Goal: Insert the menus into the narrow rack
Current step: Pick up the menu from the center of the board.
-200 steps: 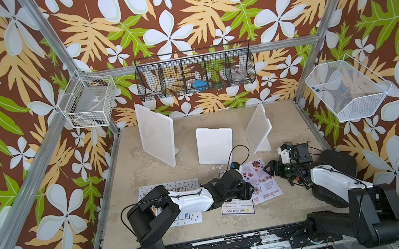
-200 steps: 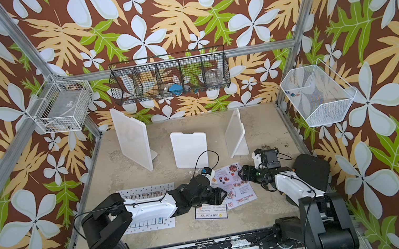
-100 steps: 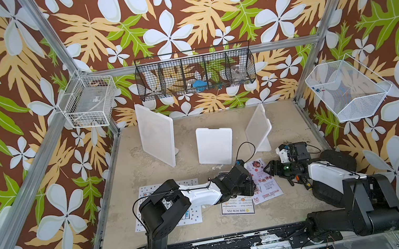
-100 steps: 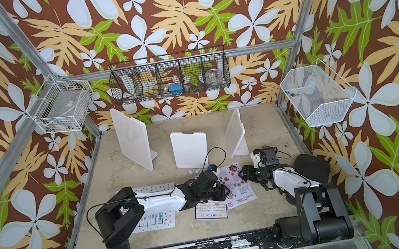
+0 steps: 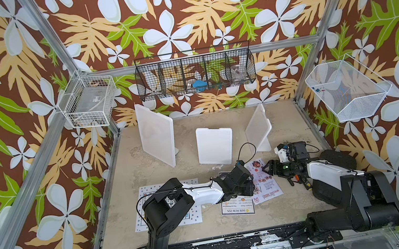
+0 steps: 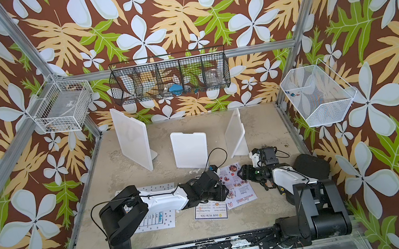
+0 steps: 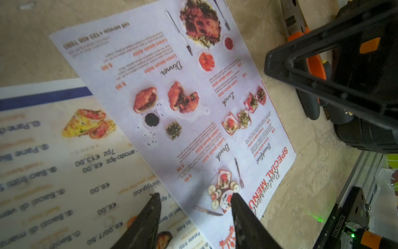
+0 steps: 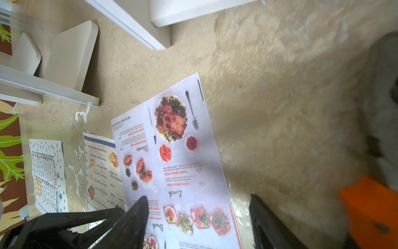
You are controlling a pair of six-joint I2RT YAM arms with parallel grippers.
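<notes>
Near the front, left arm's elbow [image 5: 166, 208] sits farther right now; left gripper [image 7: 195, 195] and right gripper [image 8: 198, 196] keep jaws parted over the pink menu [image 7: 193, 120].

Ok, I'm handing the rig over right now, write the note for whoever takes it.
Left gripper: open, low over the SPECIAL MENU where it overlaps DIM SUM INN; holding nothing.
Right gripper: open, straddling the SPECIAL MENU's edge; no grip.
Menus: all three flat on the table, the dotted menu partly under the left arm.
Done: nothing; the white racks at the back show no menu.
Left: pick up and insert all three.
</notes>
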